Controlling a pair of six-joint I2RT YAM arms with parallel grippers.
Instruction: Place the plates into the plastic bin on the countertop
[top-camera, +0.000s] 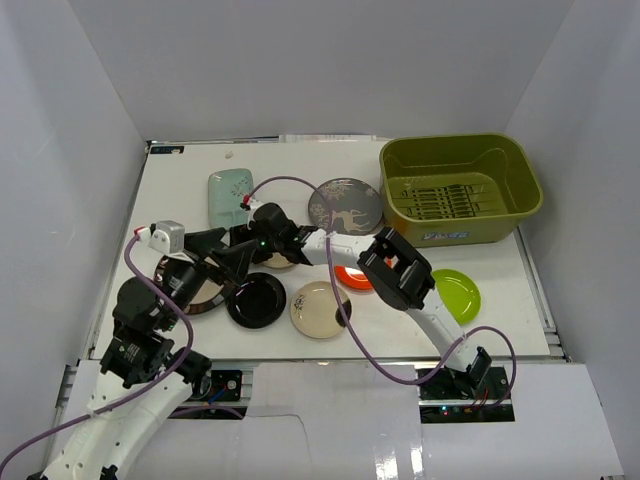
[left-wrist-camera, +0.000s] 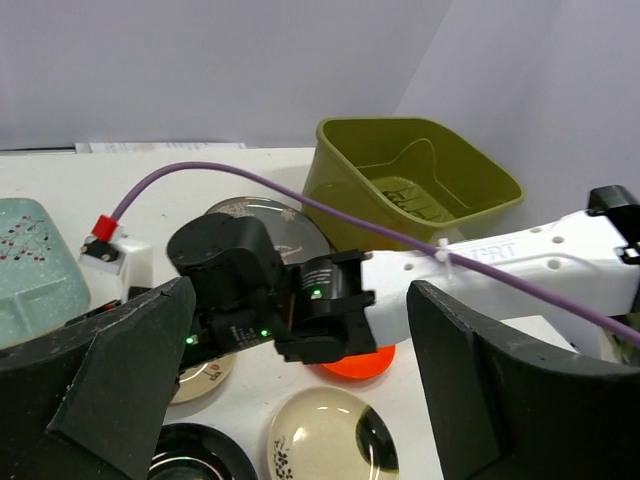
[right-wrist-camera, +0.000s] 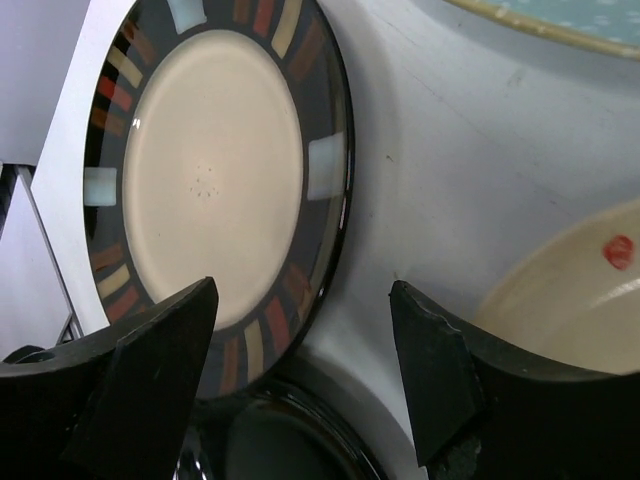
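The olive-green bin (top-camera: 460, 190) stands empty at the back right of the white countertop (top-camera: 180, 190). Plates lie on the countertop: grey deer plate (top-camera: 345, 205), pale-green square (top-camera: 228, 195), orange-red (top-camera: 352, 279), lime green (top-camera: 456, 295), cream (top-camera: 320, 308), glossy black (top-camera: 257, 300), tan (top-camera: 278, 262) and a stripe-rimmed plate (top-camera: 197, 288). My right gripper (top-camera: 252, 243) is open, its jaws low over the striped plate's edge (right-wrist-camera: 210, 170) and bare counter, holding nothing. My left gripper (top-camera: 222, 255) is open and empty, beside the right wrist (left-wrist-camera: 300, 300).
White walls enclose the countertop on three sides. The right arm (top-camera: 400, 275) stretches across the orange-red plate. A purple cable (left-wrist-camera: 250, 180) loops over the right wrist. The two grippers are very close together near the left-middle plates.
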